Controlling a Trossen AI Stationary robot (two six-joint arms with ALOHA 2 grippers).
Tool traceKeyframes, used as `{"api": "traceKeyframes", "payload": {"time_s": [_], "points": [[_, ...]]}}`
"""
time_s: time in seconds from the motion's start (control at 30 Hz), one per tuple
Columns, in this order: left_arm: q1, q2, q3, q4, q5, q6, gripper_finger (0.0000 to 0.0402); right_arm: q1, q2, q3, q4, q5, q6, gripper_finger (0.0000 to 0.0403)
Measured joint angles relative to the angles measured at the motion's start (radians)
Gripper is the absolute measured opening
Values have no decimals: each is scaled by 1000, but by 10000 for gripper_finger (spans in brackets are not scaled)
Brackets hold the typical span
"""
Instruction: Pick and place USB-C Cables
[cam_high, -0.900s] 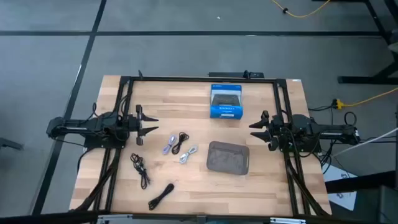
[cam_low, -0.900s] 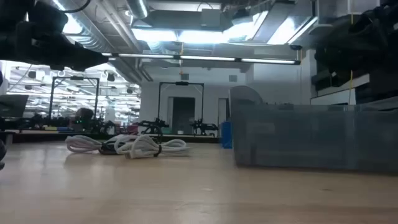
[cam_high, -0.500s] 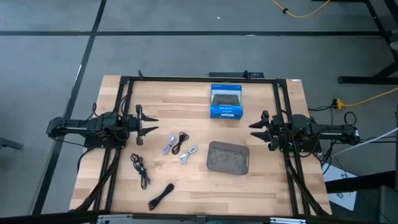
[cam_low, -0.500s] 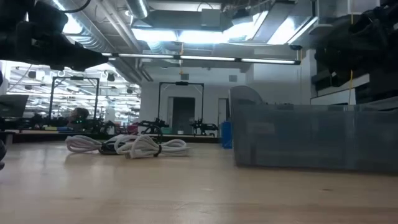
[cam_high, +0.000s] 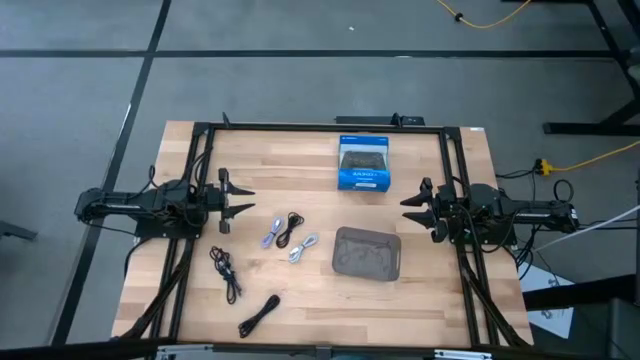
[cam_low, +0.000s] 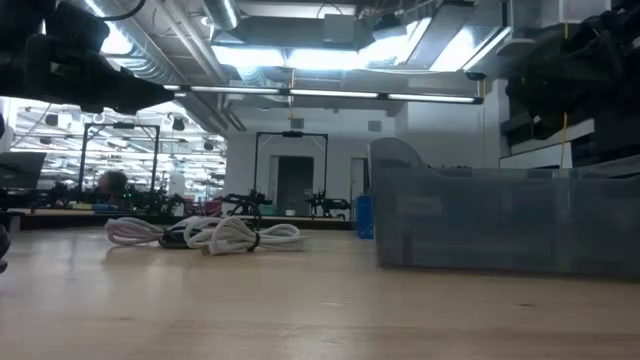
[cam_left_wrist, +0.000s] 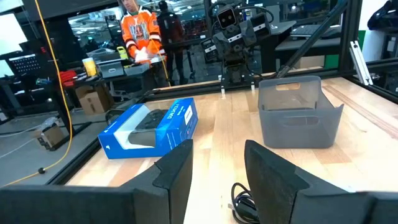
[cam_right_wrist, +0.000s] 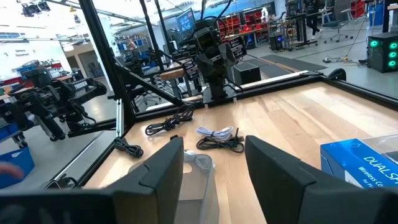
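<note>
**Both arms wait at the sides, five cables lie loose on the wood**

Pale wooden tabletop (cam_high: 300, 300) with a dark metal frame carries everything. Nearest the front edge lies a black USB-C cable bundle (cam_high: 258, 315), stretched in a slanted line. A little farther in and more to the left is a second black USB-C cable (cam_high: 226, 270), loosely spread. Behind these, near the middle, three bundles sit close together: a light grey cable (cam_high: 303, 247), a third black cable (cam_high: 289, 229) and a white cable (cam_high: 271, 234) just beside it. In the low view the pale bundles (cam_low: 215, 235) rest flat on the wood.

Right of this group stands the grey rectangular plastic tray (cam_high: 367, 253), apart from all the cables; its inside looks speckled from above, and none of the five cables lies in it. Farther back, near the rear rail, lies a blue cardboard box with a black controller printed on it (cam_high: 363, 163).

At the left edge, the left end effector (cam_high: 232, 200) hangs above the wood with its fingers spread and nothing between them. At the right edge, the right end effector (cam_high: 417, 209) is also spread apart and empty, facing the left one across the tabletop.

Beyond the tabletop, the left wrist view shows a person in an orange top (cam_left_wrist: 138, 34) standing in the workshop.
</note>
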Motion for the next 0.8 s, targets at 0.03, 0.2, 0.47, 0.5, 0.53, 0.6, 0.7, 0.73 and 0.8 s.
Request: {"api": "traceKeyframes", "payload": {"time_s": [0.03,0.2,0.47,0.5,0.53,0.6,0.7,0.73,0.8], "points": [[0,0,0,0,0,0,138,0,0,0,0,0,0,177],[0,0,0,0,0,0,138,0,0,0,0,0,0,177],[0,0,0,0,0,0,138,0,0,0,0,0,0,177],[0,0,0,2,0,3,138,0,0,0,0,0,1,177],[0,0,0,8,0,5,138,0,0,0,1,0,6,177],[0,0,0,33,11,-25,138,0,0,0,11,0,38,177],[0,0,0,96,56,-130,138,0,0,0,52,0,166,177],[0,0,0,128,67,-175,138,0,0,0,67,0,218,177],[0,0,0,189,81,-252,138,0,0,0,75,0,299,177]]}}
